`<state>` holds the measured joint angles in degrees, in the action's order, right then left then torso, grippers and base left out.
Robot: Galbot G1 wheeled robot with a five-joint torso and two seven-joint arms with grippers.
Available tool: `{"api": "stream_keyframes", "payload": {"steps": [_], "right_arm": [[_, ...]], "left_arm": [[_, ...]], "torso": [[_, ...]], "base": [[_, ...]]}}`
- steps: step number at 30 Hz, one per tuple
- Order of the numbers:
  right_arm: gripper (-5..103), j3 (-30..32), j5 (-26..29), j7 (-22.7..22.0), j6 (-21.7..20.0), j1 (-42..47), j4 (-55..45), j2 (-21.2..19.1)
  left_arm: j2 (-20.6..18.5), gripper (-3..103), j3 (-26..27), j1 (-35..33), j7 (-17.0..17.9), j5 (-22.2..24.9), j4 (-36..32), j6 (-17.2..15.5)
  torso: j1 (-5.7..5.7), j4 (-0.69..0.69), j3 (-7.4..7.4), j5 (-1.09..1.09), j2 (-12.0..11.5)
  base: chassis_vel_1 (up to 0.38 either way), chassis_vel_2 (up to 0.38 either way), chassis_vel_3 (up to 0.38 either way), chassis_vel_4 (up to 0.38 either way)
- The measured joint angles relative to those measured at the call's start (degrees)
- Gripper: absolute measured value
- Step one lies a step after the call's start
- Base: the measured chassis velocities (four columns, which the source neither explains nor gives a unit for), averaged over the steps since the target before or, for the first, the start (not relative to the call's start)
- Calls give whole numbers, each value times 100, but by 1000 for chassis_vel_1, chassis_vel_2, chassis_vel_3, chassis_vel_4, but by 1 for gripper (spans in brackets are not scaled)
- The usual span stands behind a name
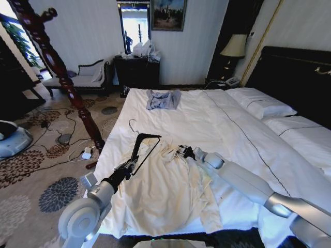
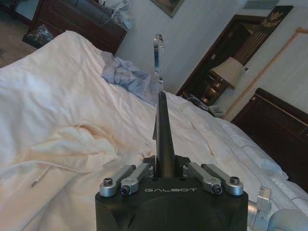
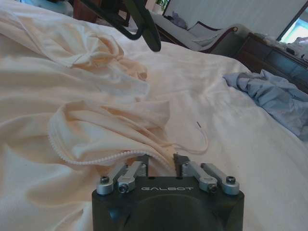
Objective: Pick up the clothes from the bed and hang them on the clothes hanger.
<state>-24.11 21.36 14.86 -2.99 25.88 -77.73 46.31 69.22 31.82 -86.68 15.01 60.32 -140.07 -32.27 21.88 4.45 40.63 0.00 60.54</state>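
Observation:
The cream clothes [image 1: 165,194] lie rumpled near the foot of the white bed [image 1: 222,119]. My left gripper [image 1: 130,166] is shut on one end of the black clothes hanger [image 1: 146,146], holding it tilted above the left part of the garment, silver hook [image 1: 133,124] pointing away. In the left wrist view the hanger [image 2: 164,137] rises edge-on from the shut jaws, with the clothes [image 2: 72,144] beside it. My right gripper [image 1: 182,152] is at the garment's neck opening; its wrist view shows the fingertips [image 3: 180,165] closing on the beaded fabric edge [image 3: 103,156], the hanger [image 3: 139,21] just beyond.
A blue-grey garment [image 1: 163,99] lies crumpled farther up the bed. A reddish-brown wooden pole [image 1: 57,67] stands off the bed's left side, with cables and a power strip [image 1: 85,153] on the carpet. Pillows [image 1: 261,106] and a dark headboard [image 1: 295,77] are on the right.

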Motion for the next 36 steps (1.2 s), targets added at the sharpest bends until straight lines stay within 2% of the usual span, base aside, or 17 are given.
{"api": "stream_keyframes", "payload": {"steps": [3, 4, 6, 8, 9, 12, 14, 16, 17, 20, 22, 25, 31, 36], "right_arm": [[13, 42, 152, 7, 63, -2, 13, 12], [13, 42, 152, 7, 63, -2, 13, 12], [3, 77, 351, -68, 45, -2, 0, 11], [2, 111, 605, -245, -42, -2, -42, 2], [2, 111, 605, -245, -42, -2, -42, 2], [0, 201, 1217, -672, -224, -2, -169, -25], [0, 223, 1412, -803, -279, -2, -216, -33], [0, 338, 2361, -1380, -535, -1, -434, -61], [0, 338, 2361, -1380, -535, -1, -434, -61], [0, 556, 3409, -2126, -914, -1, -696, -73], [0, 589, 3524, -2255, -982, -2, -726, -81], [0, 752, 3999, -2920, -1353, 16, -860, -113], [0, 1038, 4204, -3115, -1399, 117, -1006, -128], [0, 1337, 4516, -3114, -1096, 235, -1468, -212]], "left_arm": [[-3, 20, 33, 24, 21, 71, 13, 1], [-3, 20, 33, 24, 21, 71, 13, 1], [-5, 20, 67, 33, 32, 149, 12, 1], [-12, 20, 85, 42, 35, 187, 9, 2], [-12, 20, 85, 42, 35, 187, 9, 2], [-29, 20, 105, 46, 37, 245, -15, 6], [-43, 20, 113, 39, 37, 276, -33, 7], [-118, 20, 157, -27, 23, 427, -125, 7], [-118, 20, 157, -27, 23, 427, -125, 7], [-296, 20, 218, -224, -39, 779, -306, -20], [-320, 20, 217, -260, -38, 835, -314, -39], [-388, 20, 62, -421, -16, 1047, -324, -142], [-369, 20, -231, -396, -4, 961, -291, -173], [-172, 20, -382, -200, -24, 1276, 26, -220]], "torso": [[0, 0, 0, 0, 0], [0, 0, 0, 0, 0], [0, 0, 0, 0, 0], [0, 0, 0, 0, 0], [0, 0, 0, 0, 0], [0, 0, 0, 0, 0], [0, 0, 0, 0, 0], [0, 1, 0, 0, 0], [0, 1, 0, 0, 0], [0, -1, -1, 0, 0], [0, -1, -1, 0, 0], [0, 0, -1, 0, 0], [0, 0, -1, 1, 0], [0, 1, -1, -1, 0]], "base": [[0, 0, 0, 0], [0, 0, 0, 0], [0, 0, 0, 0], [0, 0, 0, 0], [0, 0, 0, 0], [0, 0, 0, 0], [0, 0, 0, 0], [0, 0, 0, 0], [0, 0, 0, 0], [0, 0, 0, 0], [0, 0, 0, 0], [0, 0, 0, 0], [0, 0, 0, 0], [0, 0, 0, 0]]}}
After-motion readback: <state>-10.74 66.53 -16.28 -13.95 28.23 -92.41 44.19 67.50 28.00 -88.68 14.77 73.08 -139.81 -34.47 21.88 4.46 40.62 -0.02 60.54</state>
